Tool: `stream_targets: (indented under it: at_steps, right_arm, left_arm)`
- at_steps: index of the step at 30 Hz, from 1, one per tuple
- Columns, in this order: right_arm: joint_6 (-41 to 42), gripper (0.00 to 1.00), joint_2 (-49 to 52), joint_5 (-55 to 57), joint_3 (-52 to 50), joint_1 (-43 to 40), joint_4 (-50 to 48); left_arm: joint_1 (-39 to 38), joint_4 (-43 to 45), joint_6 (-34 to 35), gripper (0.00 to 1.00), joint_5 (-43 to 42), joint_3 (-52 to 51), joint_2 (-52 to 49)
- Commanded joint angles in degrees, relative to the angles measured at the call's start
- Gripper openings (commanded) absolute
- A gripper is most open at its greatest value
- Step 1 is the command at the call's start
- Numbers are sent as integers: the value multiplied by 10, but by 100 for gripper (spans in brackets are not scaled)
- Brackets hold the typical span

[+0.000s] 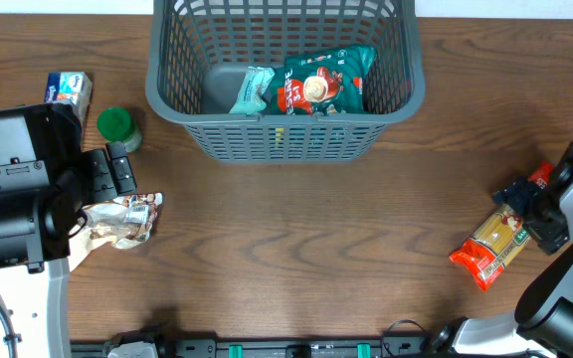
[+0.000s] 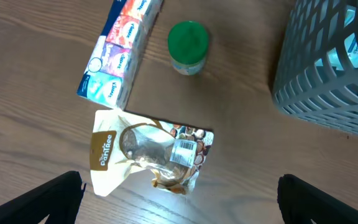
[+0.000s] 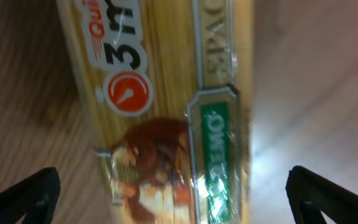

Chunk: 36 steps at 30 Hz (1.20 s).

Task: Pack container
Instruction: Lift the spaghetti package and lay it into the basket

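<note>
Your brown wood-grain table carries the dark grey basket at its far edge, centre, with teal snack packets inside. Your left gripper hangs spread wide above a crumpled pouch. Your right gripper, equally spread, hangs over a spaghetti packet. Neither grasps anything.

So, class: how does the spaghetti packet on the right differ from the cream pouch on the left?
The spaghetti packet is long and narrow; the cream pouch is shorter and wider. The spaghetti packet is yellow with red ends and lies straight; the cream pouch is cream and brown, crumpled, with a clear window. Both lie on the table, outside the basket.
</note>
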State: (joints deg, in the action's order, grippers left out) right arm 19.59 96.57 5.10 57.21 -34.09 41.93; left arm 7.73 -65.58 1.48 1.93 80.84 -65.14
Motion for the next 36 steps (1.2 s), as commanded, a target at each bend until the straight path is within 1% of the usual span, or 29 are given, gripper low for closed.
stream_targets:
  at_steps: [1,7,8,10,11,12,14,15,16,18,19,21,24,26,29,31,34,36]
  right_arm:
    - [-25,99,-11,-26,-39,-5,-39]
    - [-26,99,-10,-45,-108,-5,-134]
    - [-26,98,-10,-45,-115,-5,-143]
    - [-26,89,-10,-45,-128,-5,-158]
    - [-26,79,-10,-45,-132,-5,-161]
    - [-25,75,-10,-45,-134,-5,-162]
    - [-25,59,-10,-50,-134,-4,-163]
    - [-25,47,-10,-57,-134,-4,-166]
    - [-25,33,-10,-65,-134,-4,-169]
    - [-25,13,-11,-81,-133,-4,-174]
    - [-25,1,-12,-91,-131,-4,-174]
    - [-25,1,-15,-116,-120,-3,-167]
    - [-35,1,-26,-130,-81,9,-125]
    - [-90,1,-37,-160,-24,23,-60]
    - [-123,1,-44,-165,85,49,29]
    - [-128,1,-44,-153,170,70,87]
    - [-138,1,-44,-129,319,111,169]
    - [-165,1,-44,-125,411,141,206]
  left_arm:
    - [2,-2,-3,99,7,9,-1]
    - [2,-2,-3,99,7,9,-1]
    - [2,-2,-3,99,7,9,-1]
    - [2,-2,-3,99,7,9,-1]
    - [2,-1,-3,99,7,9,-1]
    - [2,-1,-3,98,7,9,-1]
    - [2,-1,-3,99,7,9,-1]
    - [2,-1,-3,98,7,9,-1]
    - [2,-1,-3,99,7,9,-1]
    - [2,-1,-3,99,7,9,-1]
    - [2,-1,-3,99,7,9,-1]
    - [2,-1,-3,98,7,9,-1]
    - [2,-1,-3,99,7,9,-1]
    - [2,-1,-3,99,7,9,-1]
    - [2,-1,-3,99,7,9,-1]
    - [2,-1,-3,98,7,9,-1]
    - [2,-1,-3,99,7,9,-1]
    - [2,-1,-3,99,7,9,-1]
